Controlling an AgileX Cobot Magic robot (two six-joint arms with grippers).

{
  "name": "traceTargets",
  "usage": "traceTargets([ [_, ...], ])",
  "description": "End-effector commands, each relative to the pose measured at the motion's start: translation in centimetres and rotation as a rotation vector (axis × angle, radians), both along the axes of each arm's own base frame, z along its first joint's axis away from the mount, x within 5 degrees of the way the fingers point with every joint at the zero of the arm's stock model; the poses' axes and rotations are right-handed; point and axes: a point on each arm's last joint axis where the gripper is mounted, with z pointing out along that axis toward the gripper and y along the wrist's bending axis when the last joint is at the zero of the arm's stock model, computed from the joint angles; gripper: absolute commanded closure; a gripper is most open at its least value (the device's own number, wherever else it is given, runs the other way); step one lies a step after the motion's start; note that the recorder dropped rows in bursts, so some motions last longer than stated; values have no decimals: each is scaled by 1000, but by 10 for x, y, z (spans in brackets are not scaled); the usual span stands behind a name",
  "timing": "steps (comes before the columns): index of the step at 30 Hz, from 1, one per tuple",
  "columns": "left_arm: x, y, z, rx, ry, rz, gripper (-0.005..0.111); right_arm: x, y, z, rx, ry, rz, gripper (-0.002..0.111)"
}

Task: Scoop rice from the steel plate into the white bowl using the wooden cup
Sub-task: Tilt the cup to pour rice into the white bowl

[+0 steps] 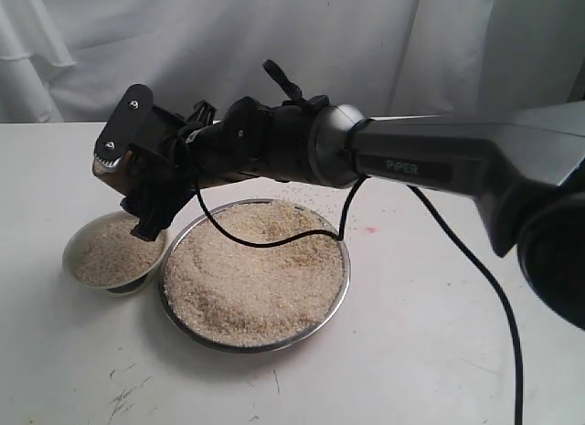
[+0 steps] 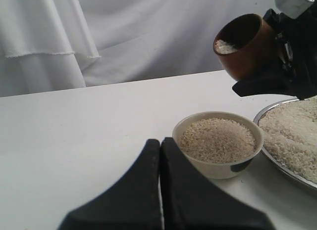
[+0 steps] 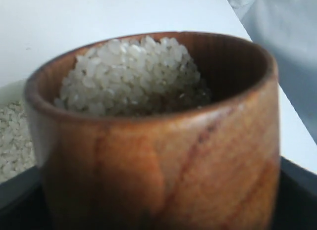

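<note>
Holds a small heap of rice [image 3: 133, 71] in the wooden cup [image 3: 163, 161], banked against one side of the dark interior and rising to the rim. Hangs tilted in the air with the mouth tipped sideways, just above the white bowl [image 2: 213, 165] and clear of it. Sits clamped by its barrel in the black jaws of the right gripper [image 1: 137, 183], grasped firmly on both sides. Reaches in from the right on a grey arm [image 1: 439, 160] that passes over the far part of the steel plate [image 1: 265, 347].

Below the cup, more rice in the white bowl, loose and fairly level, close to the flared rim. Just beside the bowl, the steel plate; cannot tell whether the two touch. Across nearly the whole plate, a broad, thick bed of rice, with a few stray grains on the desk [image 1: 411, 352] just beyond the far rim.

Away from the bowl and well above the desk, the left gripper [image 2: 159, 143], clenched, with two black fingers [image 2: 133, 190] pressed flat together and nothing between them. Behind everything, a white curtain [image 2: 44, 37] in folds.
</note>
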Motion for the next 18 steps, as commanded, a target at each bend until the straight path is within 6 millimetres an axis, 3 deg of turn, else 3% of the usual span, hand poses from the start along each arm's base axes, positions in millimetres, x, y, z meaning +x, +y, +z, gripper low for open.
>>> traceTargets([
  [1, 1, 0, 1, -6, -5, -5, 107, 5, 9, -4, -33, -69, 34, 108],
  [18, 1, 0, 1, -6, -5, -5, 107, 10, 8, -5, -179, -294, 132, 108],
])
